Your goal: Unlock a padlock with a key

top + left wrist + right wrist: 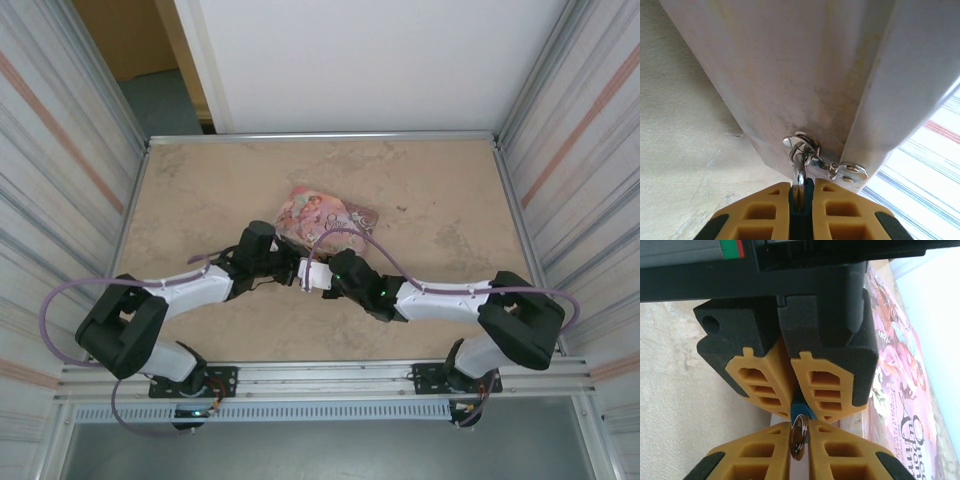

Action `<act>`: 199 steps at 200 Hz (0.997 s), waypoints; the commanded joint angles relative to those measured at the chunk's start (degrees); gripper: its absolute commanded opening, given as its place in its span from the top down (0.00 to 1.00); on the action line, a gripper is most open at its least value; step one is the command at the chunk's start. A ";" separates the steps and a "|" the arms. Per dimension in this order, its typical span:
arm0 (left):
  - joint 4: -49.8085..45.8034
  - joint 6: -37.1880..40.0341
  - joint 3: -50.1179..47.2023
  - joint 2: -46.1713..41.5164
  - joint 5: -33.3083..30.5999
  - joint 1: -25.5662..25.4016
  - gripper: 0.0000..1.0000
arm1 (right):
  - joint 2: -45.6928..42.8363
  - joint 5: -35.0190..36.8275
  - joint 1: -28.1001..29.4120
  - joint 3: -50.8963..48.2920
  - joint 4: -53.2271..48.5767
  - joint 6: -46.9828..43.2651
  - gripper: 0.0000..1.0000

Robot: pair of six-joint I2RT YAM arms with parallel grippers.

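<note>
In the left wrist view my left gripper (801,189) is shut on the padlock (808,200), a small dark blue-teal body. Its silvery shackle (799,176) sticks out past the fingertips. The shackle runs through a silvery metal clasp. The right wrist view shows my right gripper (799,429) closing on the key (798,441) and its ring, right below the blue padlock (801,408) pinched in the left fingers (826,387). From above, the left gripper (290,268) and right gripper (312,276) meet tip to tip at mid-table.
The pink illustrated tin (327,216) lies flat just behind the two grippers, and it runs along the right side in the right wrist view (902,370). Striped and white walls ring the beige table (200,190). A purple cable (370,245) loops over the right arm.
</note>
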 commanded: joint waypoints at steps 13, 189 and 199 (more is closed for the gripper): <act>3.74 -0.68 1.12 -0.28 1.85 -0.45 1.00 | 1.02 1.61 0.39 1.69 1.71 0.78 0.90; 4.40 -1.10 -0.02 -0.37 1.15 -0.94 1.00 | 0.80 1.84 -0.76 1.51 2.14 23.13 1.00; 4.58 -1.07 -0.10 -0.37 1.15 -0.90 1.00 | 0.86 1.40 -1.06 1.55 2.23 25.74 1.00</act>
